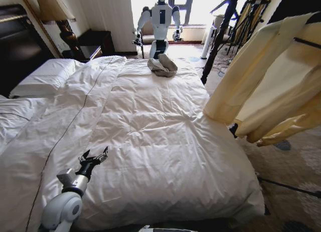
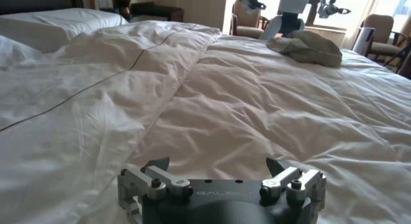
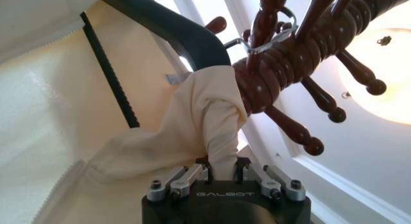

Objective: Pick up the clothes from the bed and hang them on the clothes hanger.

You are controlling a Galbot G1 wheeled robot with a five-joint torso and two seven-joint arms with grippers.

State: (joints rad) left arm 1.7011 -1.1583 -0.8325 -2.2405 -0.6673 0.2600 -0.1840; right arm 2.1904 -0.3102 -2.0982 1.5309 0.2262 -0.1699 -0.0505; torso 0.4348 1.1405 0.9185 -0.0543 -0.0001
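The left gripper (image 1: 95, 157) is held released, fingers spread, above the near part of the bed (image 1: 165, 142). The right gripper (image 3: 222, 172) is clenched on the clothes (image 3: 199, 118), draped over 1 black clothes hanger (image 3: 173, 26) at a wooden stand (image 3: 289, 60).

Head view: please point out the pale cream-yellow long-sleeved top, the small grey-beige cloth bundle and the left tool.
Pale cream-yellow long-sleeved top (image 1: 266, 66), head view, hanging body.
Small grey-beige cloth bundle (image 1: 162, 66), head view, middle.
Left tool (image 1: 96, 157), head view, between fingertips.
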